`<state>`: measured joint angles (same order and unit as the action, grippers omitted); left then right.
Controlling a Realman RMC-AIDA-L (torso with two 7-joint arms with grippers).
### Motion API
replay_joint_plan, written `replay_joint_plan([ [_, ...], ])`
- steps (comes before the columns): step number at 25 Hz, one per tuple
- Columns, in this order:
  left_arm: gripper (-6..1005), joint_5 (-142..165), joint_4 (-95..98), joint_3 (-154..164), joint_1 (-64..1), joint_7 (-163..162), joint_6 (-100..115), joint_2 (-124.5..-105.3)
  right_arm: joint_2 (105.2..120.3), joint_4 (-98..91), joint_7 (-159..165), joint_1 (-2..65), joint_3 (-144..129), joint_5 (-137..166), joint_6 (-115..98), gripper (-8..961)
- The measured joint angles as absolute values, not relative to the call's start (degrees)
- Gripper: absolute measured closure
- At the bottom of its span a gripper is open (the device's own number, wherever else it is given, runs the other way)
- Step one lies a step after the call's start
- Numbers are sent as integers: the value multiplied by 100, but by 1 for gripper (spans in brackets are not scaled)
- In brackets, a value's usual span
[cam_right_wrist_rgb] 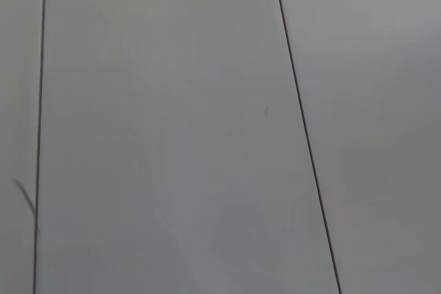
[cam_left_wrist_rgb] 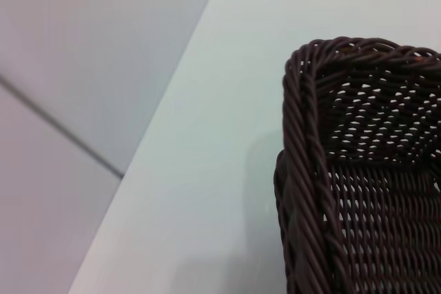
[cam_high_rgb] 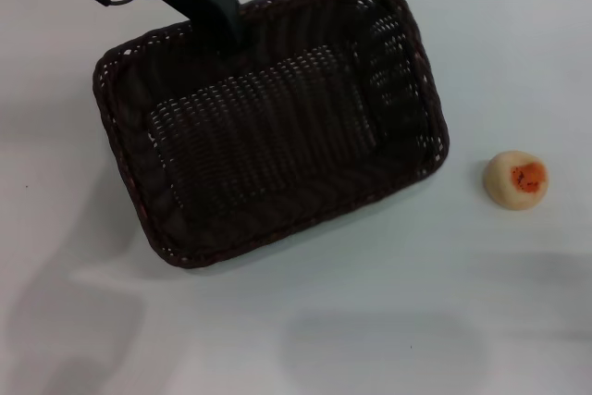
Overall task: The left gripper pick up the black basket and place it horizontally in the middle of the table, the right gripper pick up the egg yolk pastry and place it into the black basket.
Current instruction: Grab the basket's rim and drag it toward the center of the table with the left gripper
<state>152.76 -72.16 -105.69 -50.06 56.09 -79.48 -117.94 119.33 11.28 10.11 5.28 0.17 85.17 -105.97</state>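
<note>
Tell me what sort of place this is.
Probably a robot test bench: a plain white table holding only a dark woven wicker basket and a small round cream pastry, with the left gripper at the basket's rim.

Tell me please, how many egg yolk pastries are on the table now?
1. The egg yolk pastry lies on the white table, to the right of the black basket and apart from it. None shows inside the basket.

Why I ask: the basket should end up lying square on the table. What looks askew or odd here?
The black basket sits skewed, its long sides running diagonally across the table rather than level. The left gripper is at its far rim. The egg yolk pastry lies outside, apart, to the basket's right. Nothing is spilled or damaged.
</note>
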Motion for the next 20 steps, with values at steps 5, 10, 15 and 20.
replay_joint_plan([
  [5, 814, 14894, -7223, -10601, -5047, 5958, -8083, -11790, 11936, 1143, 1011, 520, 18, 8517, -10638, 190],
  [10, 820, 14843, -7225, -10624, -5121, 6061, -8173, -11787, 11943, 1158, 1011, 518, 10, 8517, -10638, 195],
  [15, 822, 14750, -7225, -10684, -5215, 6254, -8361, -11793, 11945, 1185, 1011, 518, 8, 8517, -10644, 200],
  [20, 823, 14560, -7236, -10691, -5279, 6388, -8518, -11795, 11946, 1197, 1011, 518, 9, 8517, -10644, 205],
])
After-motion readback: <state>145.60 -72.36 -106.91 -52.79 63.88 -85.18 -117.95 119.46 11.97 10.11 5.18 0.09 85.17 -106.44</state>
